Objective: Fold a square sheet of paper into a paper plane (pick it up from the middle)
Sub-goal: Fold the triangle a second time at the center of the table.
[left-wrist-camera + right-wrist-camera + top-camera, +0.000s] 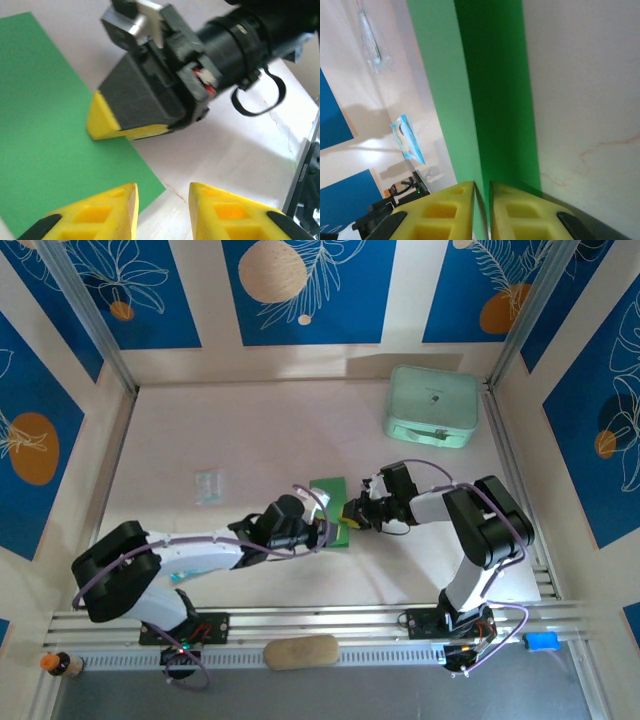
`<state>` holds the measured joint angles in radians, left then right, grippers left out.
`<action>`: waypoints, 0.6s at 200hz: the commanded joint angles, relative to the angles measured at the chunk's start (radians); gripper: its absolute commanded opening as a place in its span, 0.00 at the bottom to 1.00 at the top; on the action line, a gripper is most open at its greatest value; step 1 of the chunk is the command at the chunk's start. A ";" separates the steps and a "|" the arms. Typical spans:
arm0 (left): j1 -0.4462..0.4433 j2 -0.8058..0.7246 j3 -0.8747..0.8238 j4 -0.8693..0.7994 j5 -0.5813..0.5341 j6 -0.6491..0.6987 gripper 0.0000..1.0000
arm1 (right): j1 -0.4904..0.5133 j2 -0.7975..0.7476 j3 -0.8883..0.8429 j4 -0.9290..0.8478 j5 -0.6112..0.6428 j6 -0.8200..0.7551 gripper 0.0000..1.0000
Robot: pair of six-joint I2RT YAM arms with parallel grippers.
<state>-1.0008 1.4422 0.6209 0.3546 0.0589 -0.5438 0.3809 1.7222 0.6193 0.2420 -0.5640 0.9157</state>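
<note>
The pale bench (250, 430) carries a mint-green case (432, 405) at 1 o'clock in the top view, well apart from both arms. The square sheet of paper (330, 495), bright green, lies flat near the middle of the bench, a little toward 3 o'clock, between the two wrists.

The right fingers (440, 215) reach the sheet from its 3 o'clock side. In the right wrist view they are pressed almost together, leaving only a thin slit. The paper's edge runs into that slit, and they are closing on the sheet. Ahead of them the green shows a lighter and a darker band meeting along a straight line.

The left fingers (100, 217) come in from 9 o'clock and stand parted with nothing between them. In the left wrist view the sheet's near corner lies on the bench just ahead of the gap, and one yellow right fingertip rests on the sheet's edge at 11 o'clock.

A small clear packet (208, 485) lies at 9 o'clock of the sheet, well apart.
</note>
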 commanded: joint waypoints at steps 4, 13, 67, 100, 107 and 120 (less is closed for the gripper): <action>-0.070 0.033 0.041 -0.042 -0.144 0.168 0.36 | -0.002 0.017 0.033 -0.024 -0.057 -0.029 0.12; -0.095 0.046 0.060 -0.076 -0.180 0.218 0.37 | -0.002 0.016 0.034 -0.030 -0.053 -0.030 0.09; -0.222 0.132 0.148 -0.205 -0.388 0.450 0.51 | -0.005 0.002 0.047 -0.069 -0.050 -0.015 0.07; -0.274 0.206 0.230 -0.299 -0.508 0.545 0.55 | -0.005 0.003 0.054 -0.087 -0.051 -0.020 0.07; -0.282 0.224 0.242 -0.312 -0.544 0.556 0.56 | -0.004 0.002 0.053 -0.089 -0.050 -0.020 0.07; -0.286 0.248 0.267 -0.336 -0.588 0.559 0.56 | -0.005 0.000 0.054 -0.095 -0.050 -0.020 0.07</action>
<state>-1.2701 1.6470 0.8307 0.1081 -0.3771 -0.0628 0.3790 1.7321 0.6563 0.1883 -0.5819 0.9051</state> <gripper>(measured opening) 0.557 0.068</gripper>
